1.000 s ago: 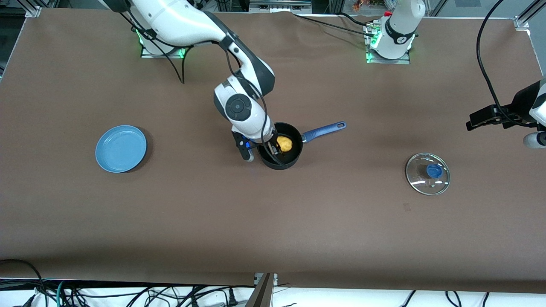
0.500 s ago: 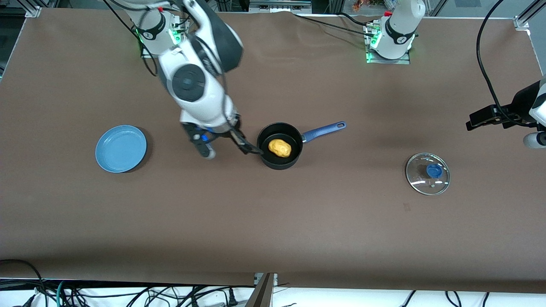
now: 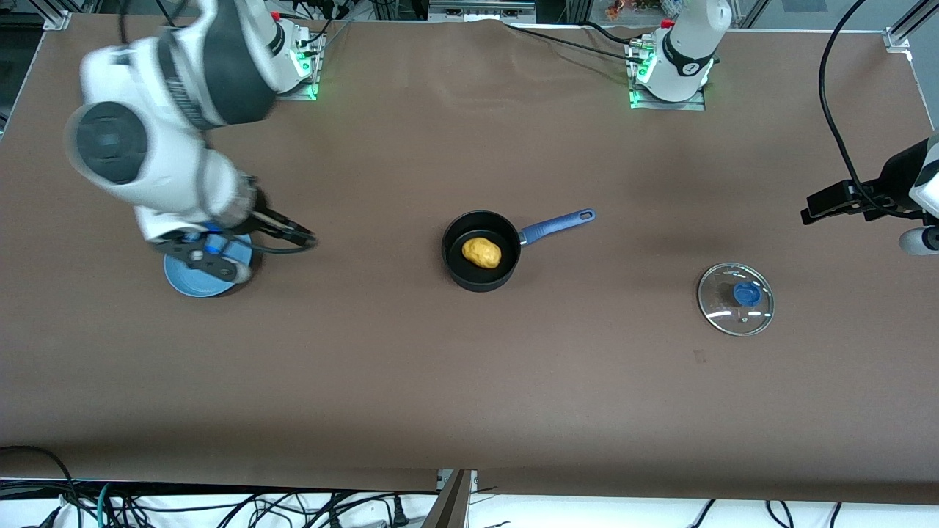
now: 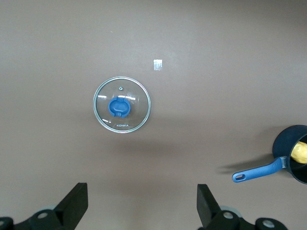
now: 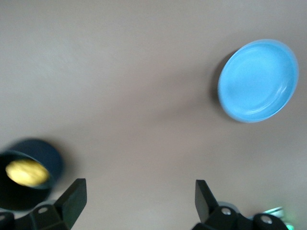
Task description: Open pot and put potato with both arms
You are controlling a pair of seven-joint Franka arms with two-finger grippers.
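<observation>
The black pot with its long blue handle stands open at mid-table. The yellow potato lies inside it. The glass lid with a blue knob lies flat on the table toward the left arm's end. My right gripper is open and empty, up over the edge of the blue plate, well away from the pot. Its wrist view shows the pot and potato blurred. My left gripper is open and empty, waiting high over the table near the lid.
The blue plate sits toward the right arm's end, partly hidden by the right hand in the front view. A small tape mark lies nearer the front camera than the lid. Cables hang along the table's front edge.
My right gripper left the potato in the pot, then rose and swung away toward the right arm's end until it was over the blue plate. The left arm has not moved.
</observation>
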